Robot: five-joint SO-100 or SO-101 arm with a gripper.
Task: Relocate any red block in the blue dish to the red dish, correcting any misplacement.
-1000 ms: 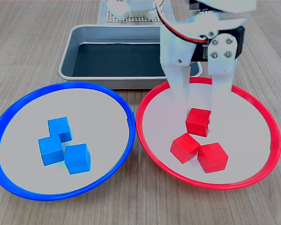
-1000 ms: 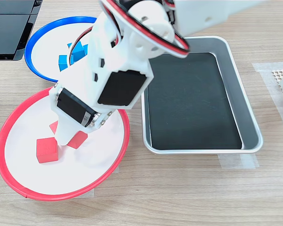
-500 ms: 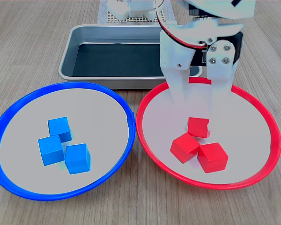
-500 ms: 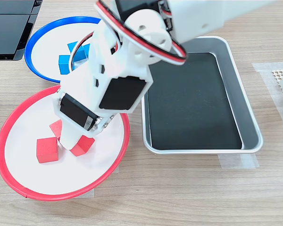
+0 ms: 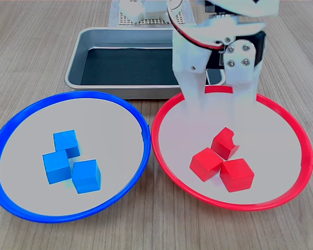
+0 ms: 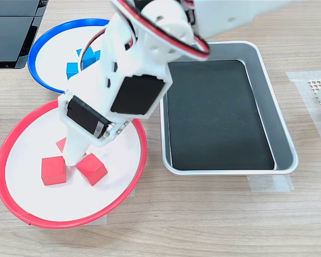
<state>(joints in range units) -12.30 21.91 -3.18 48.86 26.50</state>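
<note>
Gripper (image 5: 217,104): fingers spread, holding nothing, poised above the red dish (image 5: 281,117).
Red block (image 5: 225,143): tilted, leaning against two other red cubes inside the red dish.
Blue dish (image 5: 21,117): three blue cubes (image 5: 70,161) only.

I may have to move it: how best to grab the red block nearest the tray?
Take the red block from straight above, by its left and right faces in the first exterior view: both look free, while its front leans on two other blocks. It sits tilted.
</note>
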